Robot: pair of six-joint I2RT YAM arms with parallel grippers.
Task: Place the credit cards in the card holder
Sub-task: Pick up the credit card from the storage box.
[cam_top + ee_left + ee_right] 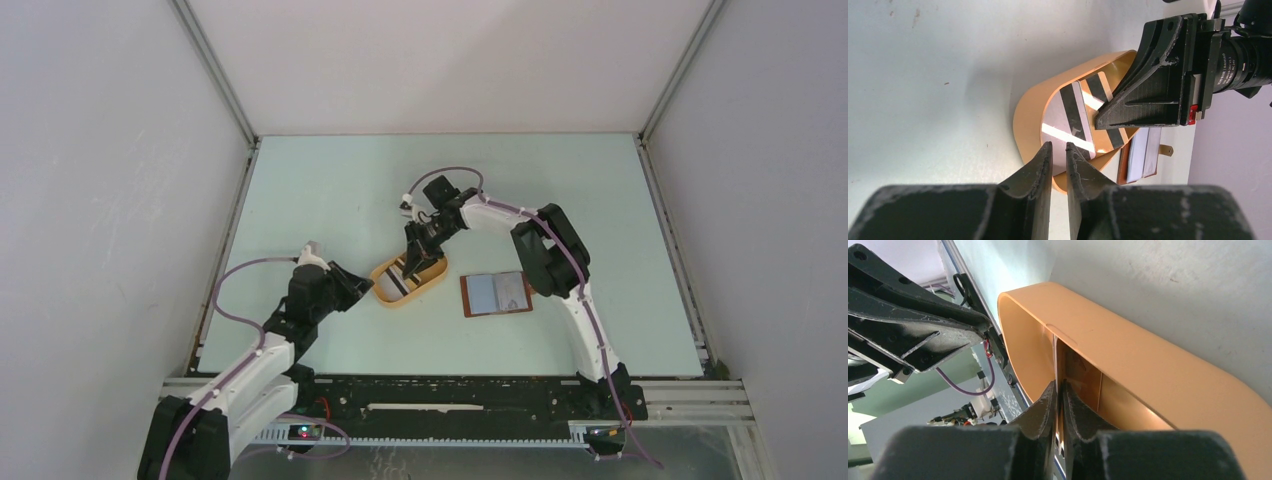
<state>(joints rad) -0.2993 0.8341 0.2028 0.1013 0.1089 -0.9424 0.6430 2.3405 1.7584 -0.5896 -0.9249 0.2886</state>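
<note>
One grey and one gold credit card with black stripes lie in the orange-yellow oval tray (393, 291); in the left wrist view one card (1060, 120) is nearer and the other (1100, 92) lies under the right gripper. My right gripper (413, 262) reaches down into the tray and is shut on a card seen edge-on (1055, 357) between its fingertips (1058, 385). My left gripper (364, 284) hovers at the tray's left end, its jaws nearly together with nothing between them (1058, 146). The card holder (496, 294) lies open on the table right of the tray, pale inner face up.
The tray wall (1148, 365) fills the right wrist view, with the left gripper's fingers (913, 325) beyond it. The wallet's edge (1139, 152) shows behind the tray in the left wrist view. White walls enclose the pale green table (330, 190).
</note>
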